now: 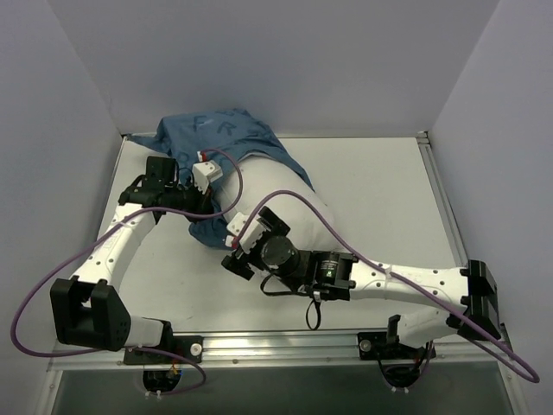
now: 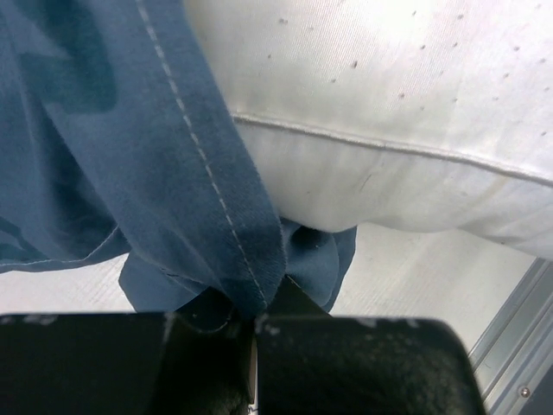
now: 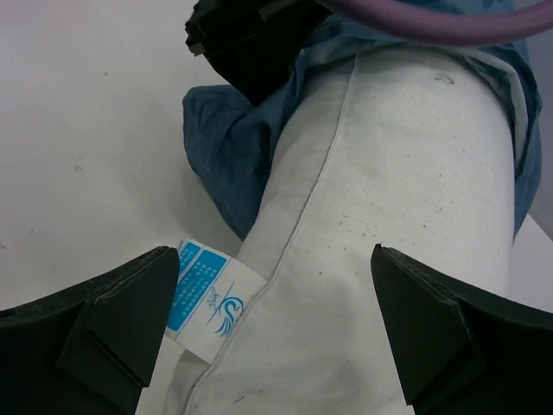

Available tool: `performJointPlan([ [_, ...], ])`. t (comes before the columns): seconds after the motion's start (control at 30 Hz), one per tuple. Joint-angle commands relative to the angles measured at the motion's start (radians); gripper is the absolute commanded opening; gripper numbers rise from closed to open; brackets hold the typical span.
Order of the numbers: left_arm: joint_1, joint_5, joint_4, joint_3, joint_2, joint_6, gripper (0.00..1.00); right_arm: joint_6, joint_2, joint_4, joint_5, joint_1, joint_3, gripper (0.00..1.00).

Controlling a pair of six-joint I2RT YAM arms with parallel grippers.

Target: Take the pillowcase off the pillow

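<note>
Eyes on the label first: a small tag (image 3: 207, 298) sits at the near corner of the pillow (image 3: 389, 199). It is white with blue panels and a blue swan-like emblem, and its fine print is too small to read. On the pillowcase (image 1: 216, 138), the top view shows darker blue marks, one like an arrow, though faintly.

The dark blue pillowcase is bunched at the far left of the table (image 1: 380, 190), covering only the far end of the pillow. The plain white pillow (image 1: 285, 203) lies bare toward the near side, speckled with tiny dark flecks and with a piped seam running along its edge.

The left gripper (image 2: 255, 324) is clamped tight on a stitched hem of the pillowcase (image 2: 130, 173), the fabric pinched right between its black fingers. The right gripper (image 3: 275, 259) is spread wide, one finger (image 3: 112, 320) beside the tag and the other across the pillow's near end. Whether the fingers touch the pillow, I cannot tell.
</note>
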Motion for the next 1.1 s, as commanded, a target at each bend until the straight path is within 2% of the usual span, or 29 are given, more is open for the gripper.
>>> performJointPlan([
  [0.0, 0.000, 0.044, 0.024, 0.034, -0.032, -0.017, 0.02, 0.030, 0.062, 0.009, 0.223, 0.014, 0.034, 1.00],
  [0.07, 0.000, 0.051, 0.027, 0.034, -0.034, -0.019, 0.02, 0.091, 0.104, -0.018, 0.279, -0.014, 0.050, 1.00],
  [0.13, 0.000, 0.052, 0.024, 0.039, -0.032, -0.019, 0.02, 0.165, 0.197, -0.182, 0.316, -0.081, 0.170, 1.00],
  [0.2, 0.000, 0.057, 0.023, 0.048, -0.029, -0.022, 0.02, 0.182, 0.274, -0.255, 0.337, -0.094, 0.244, 1.00],
  [0.33, 0.000, 0.074, 0.026, 0.062, -0.027, -0.031, 0.02, 0.173, 0.312, -0.197, 0.303, -0.109, 0.186, 1.00],
  [0.5, 0.006, 0.081, 0.032, 0.054, -0.029, -0.040, 0.02, 0.274, 0.349, -0.255, 0.274, -0.163, 0.131, 0.98],
  [0.57, 0.024, 0.090, 0.058, 0.042, -0.027, -0.062, 0.02, 0.308, 0.345, -0.264, 0.239, -0.195, 0.100, 0.78],
  [0.6, 0.031, 0.093, 0.069, 0.039, -0.021, -0.069, 0.02, 0.316, 0.342, -0.266, 0.221, -0.207, 0.090, 0.34],
  [0.63, 0.038, 0.087, 0.090, 0.034, -0.018, -0.077, 0.02, 0.335, 0.333, -0.264, 0.210, -0.215, 0.077, 0.04],
  [0.67, 0.049, 0.065, 0.102, 0.028, -0.014, -0.091, 0.02, 0.345, 0.311, -0.266, 0.210, -0.221, 0.056, 0.00],
  [0.87, 0.052, -0.147, 0.211, 0.037, 0.058, -0.103, 0.02, 0.400, 0.175, -0.362, 0.182, -0.240, 0.021, 0.00],
  [0.93, 0.064, -0.244, 0.231, 0.097, 0.124, -0.094, 0.02, 0.394, 0.129, -0.397, 0.110, -0.263, 0.027, 0.00],
  [1.07, 0.126, -0.353, 0.251, 0.244, 0.256, -0.095, 0.02, 0.398, 0.049, -0.595, -0.003, -0.289, 0.073, 0.00],
])
